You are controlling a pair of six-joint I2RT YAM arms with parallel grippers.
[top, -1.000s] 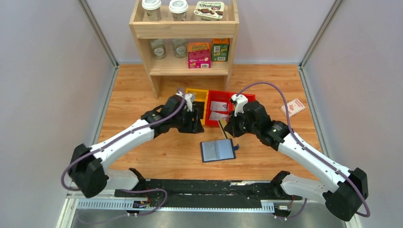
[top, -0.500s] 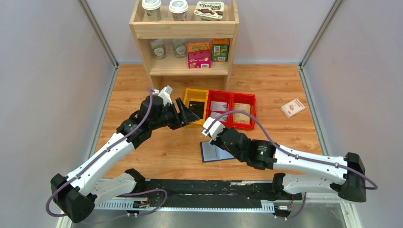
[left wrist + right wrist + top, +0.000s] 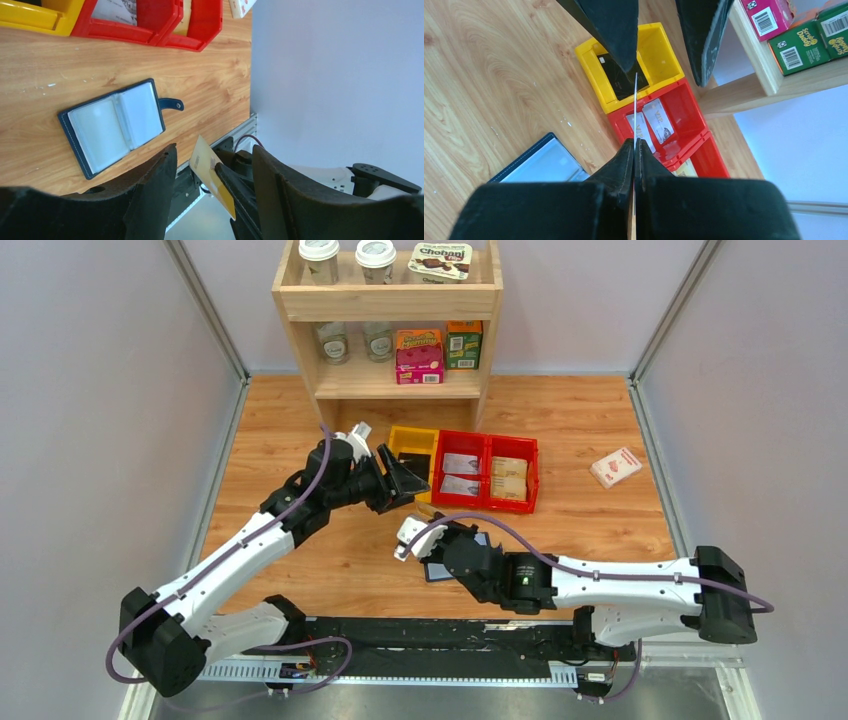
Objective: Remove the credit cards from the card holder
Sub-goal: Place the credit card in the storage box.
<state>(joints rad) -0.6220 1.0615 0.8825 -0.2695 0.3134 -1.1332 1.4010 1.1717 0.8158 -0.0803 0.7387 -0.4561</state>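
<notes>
My right gripper (image 3: 634, 142) is shut on a thin gold-tan card (image 3: 212, 172), held edge-on (image 3: 635, 105). The card's free end points up between the fingers (image 3: 614, 25) of my left gripper (image 3: 215, 150), which is open and not touching it. In the top view the left gripper (image 3: 405, 480) sits just above the right gripper (image 3: 432, 522). The navy card holder (image 3: 112, 125) lies open on the table, its pale sleeves showing; the right arm partly hides it in the top view (image 3: 433, 571). A black card (image 3: 616, 75) lies in the yellow bin (image 3: 659, 47).
Two joined red bins (image 3: 490, 472) holding pale cards stand beside the yellow bin (image 3: 413, 438). A wooden shelf (image 3: 390, 330) with cups and boxes stands behind them. A white-and-red box (image 3: 615, 466) lies at the right.
My right gripper swung to the left and rose a little with the gold card. My left gripper rose, opened and turned to face it; the card now sits between its fingers.
</notes>
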